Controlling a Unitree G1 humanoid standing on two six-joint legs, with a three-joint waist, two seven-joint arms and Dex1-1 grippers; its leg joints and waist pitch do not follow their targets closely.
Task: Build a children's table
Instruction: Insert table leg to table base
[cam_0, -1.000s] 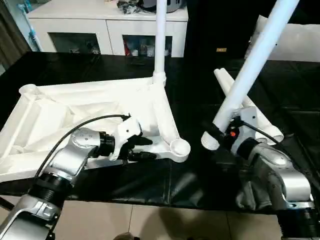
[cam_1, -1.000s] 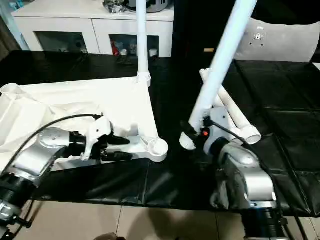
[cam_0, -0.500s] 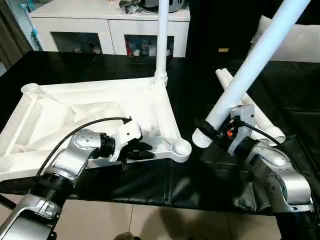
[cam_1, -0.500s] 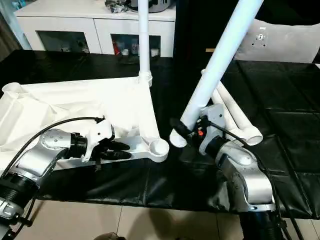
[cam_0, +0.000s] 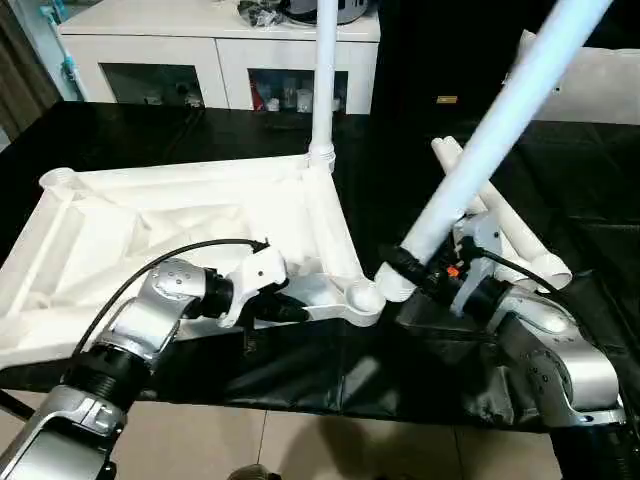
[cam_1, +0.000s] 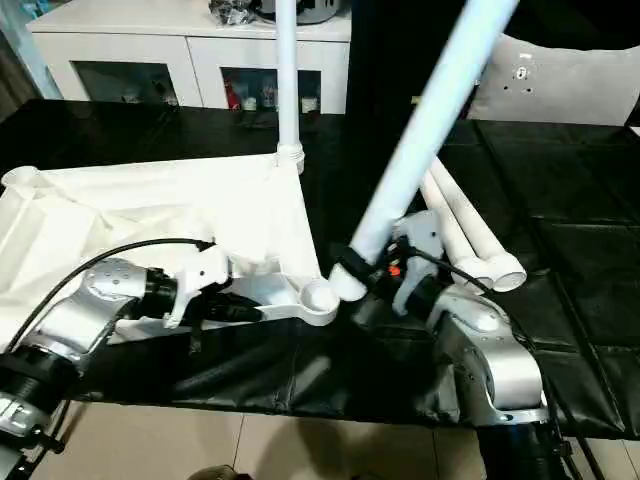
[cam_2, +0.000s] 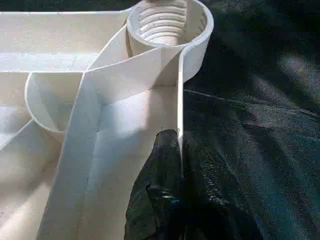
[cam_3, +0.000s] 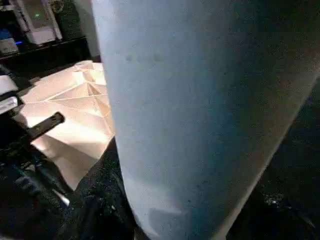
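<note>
The top (cam_0: 180, 215) lies ribs-up on the black table (cam_0: 300, 370), one leg (cam_0: 322, 75) already upright in its far corner socket. The left gripper (cam_0: 285, 305) is pinched shut on the top's near rim (cam_2: 179, 115) — just beside the empty near socket (cam_0: 362, 295). The right gripper (cam_0: 415, 270) clasps a slanted leg (cam_0: 490, 130) near its lower end, which sits at that socket, seemingly touching its edge — two more legs (cam_0: 500, 215) lie behind.
</note>
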